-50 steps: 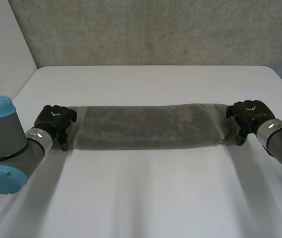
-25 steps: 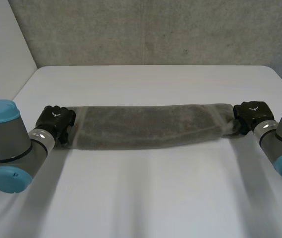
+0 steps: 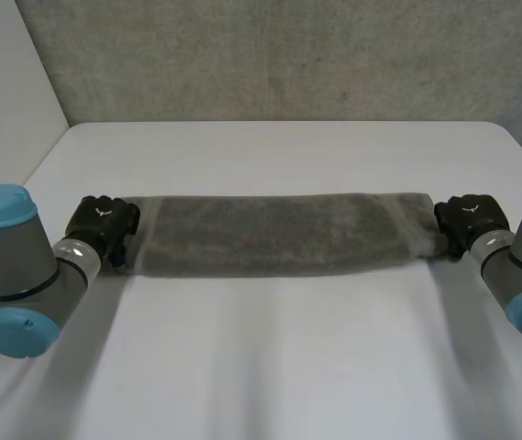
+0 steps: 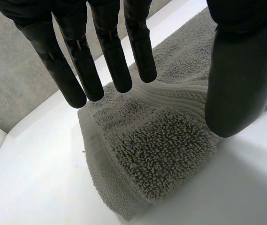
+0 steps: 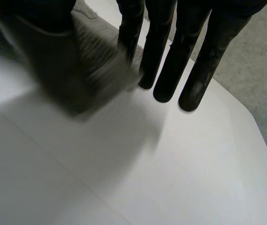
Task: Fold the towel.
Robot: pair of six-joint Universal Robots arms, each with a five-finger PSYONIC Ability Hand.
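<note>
Head view: long grey terry towel (image 3: 279, 234) flat on white table (image 3: 270, 357); left hand (image 3: 103, 223) at nine o'clock end, right hand (image 3: 467, 218) at three; fingers straight, left holding nothing, right closing on the towel. Advised: pinch both ends evenly.

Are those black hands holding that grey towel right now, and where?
Left hand holds nothing; its straight fingers hover over the towel's end. The right hand is closing on the other end.

Towel (image 4: 161, 154): rough terry cloth (looped pile); tbl (image 3: 270, 367) smooth, matt.
</note>
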